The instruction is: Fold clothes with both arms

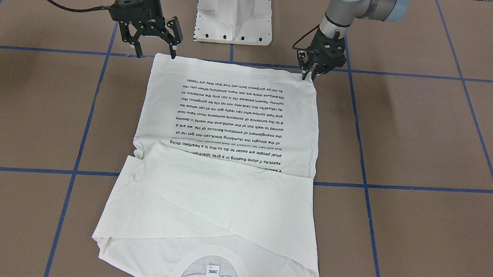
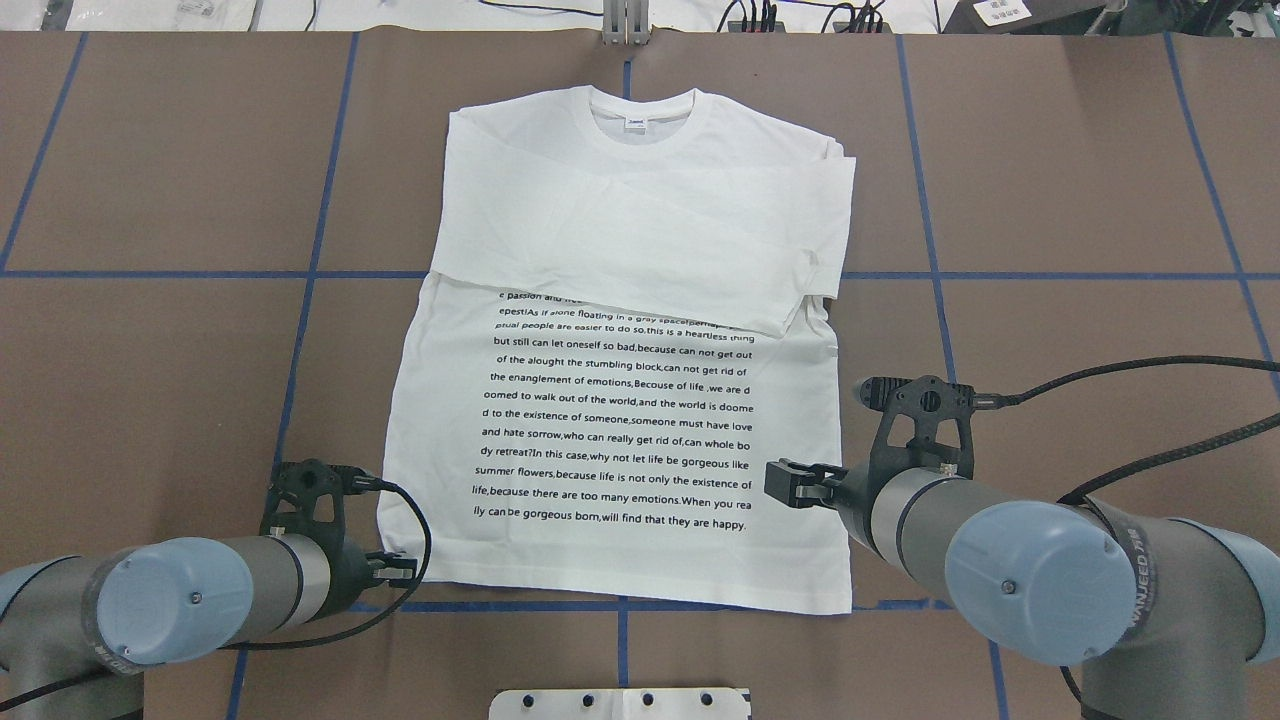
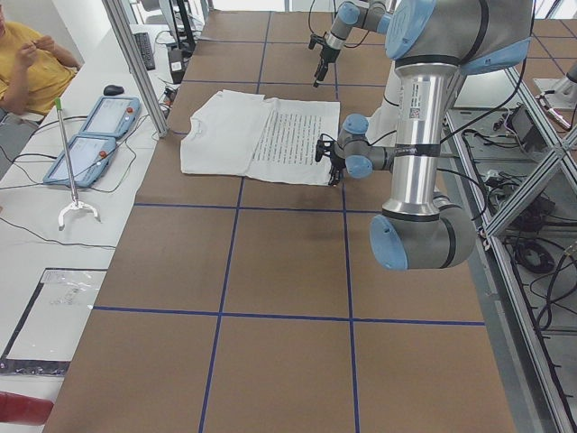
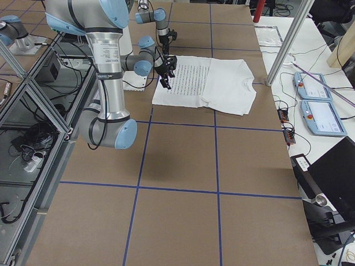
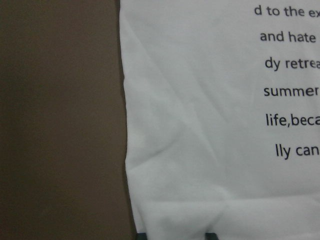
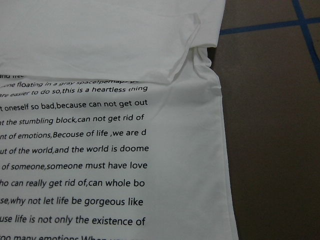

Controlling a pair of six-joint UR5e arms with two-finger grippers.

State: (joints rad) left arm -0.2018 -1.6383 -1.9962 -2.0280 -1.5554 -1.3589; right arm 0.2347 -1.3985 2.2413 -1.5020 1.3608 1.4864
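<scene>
The clothes are one white long-sleeved T-shirt (image 1: pixel 225 189) lying flat, print side up, on the brown table. Its sleeves are folded across the chest and its collar (image 2: pixel 640 110) points away from the robot. My left gripper (image 1: pixel 310 76) is down at one hem corner, its fingers partly open and closing on the fabric. The left wrist view shows that white cloth (image 5: pixel 200 125) between two dark fingertips at the bottom edge. My right gripper (image 1: pixel 156 55) hangs open just above the other hem corner, holding nothing. The right wrist view looks down on the printed text (image 6: pixel 100 150).
The white metal pedestal base (image 1: pixel 234 14) stands between the arms, just behind the hem. Blue tape lines (image 2: pixel 300 274) grid the table. Two blue-edged control pads (image 3: pixel 99 122) lie on the side bench, where a person in yellow (image 3: pixel 27 63) sits. An aluminium post (image 4: pixel 285 44) rises by the table.
</scene>
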